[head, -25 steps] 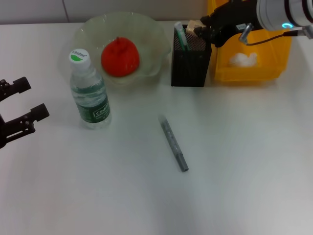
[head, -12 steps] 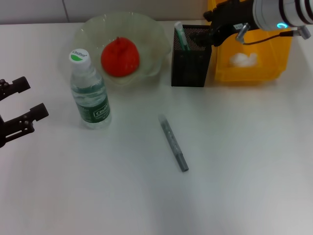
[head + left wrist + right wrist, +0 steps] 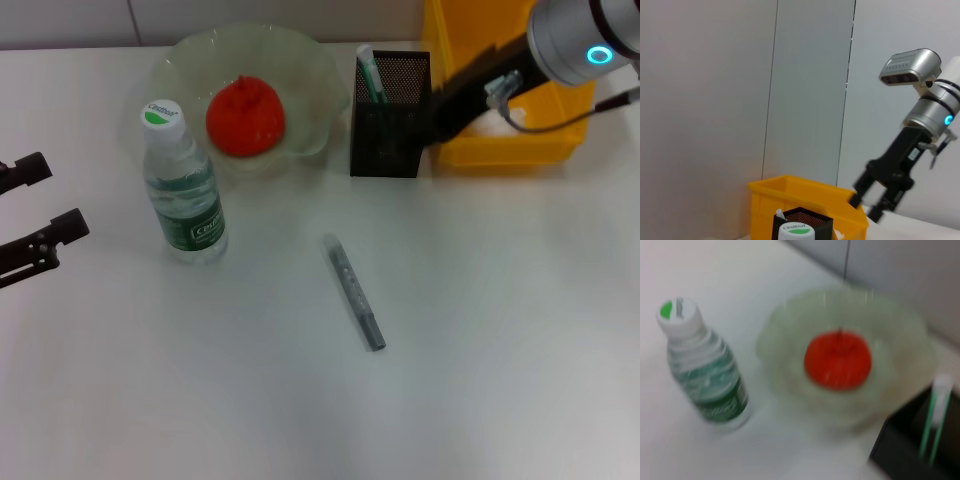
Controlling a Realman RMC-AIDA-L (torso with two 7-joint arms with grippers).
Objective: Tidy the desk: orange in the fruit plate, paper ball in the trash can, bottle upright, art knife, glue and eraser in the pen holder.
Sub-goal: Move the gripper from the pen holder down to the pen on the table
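Note:
The orange (image 3: 245, 117) lies in the glass fruit plate (image 3: 180, 58). The bottle (image 3: 185, 190) stands upright in front of the plate. The black mesh pen holder (image 3: 390, 125) holds the green-and-white glue stick (image 3: 369, 74). The eraser is hidden. The grey art knife (image 3: 355, 293) lies flat on the table. My right gripper (image 3: 440, 118) is beside the holder's right side, in front of the yellow trash can (image 3: 535, 140); the left wrist view shows it (image 3: 866, 207) with fingers apart and empty. My left gripper (image 3: 40, 200) is open and empty at the table's left edge.
The right wrist view shows the bottle (image 3: 705, 380), the orange (image 3: 837, 359) in the plate (image 3: 790, 315), and the pen holder (image 3: 910, 455) with the glue stick (image 3: 937, 410). The paper ball is partly hidden behind my right arm.
One second ago my right gripper held a beige eraser over the pen holder; the eraser is gone from it. The gripper has moved sideways to the holder's right side. My left gripper drifted slightly left.

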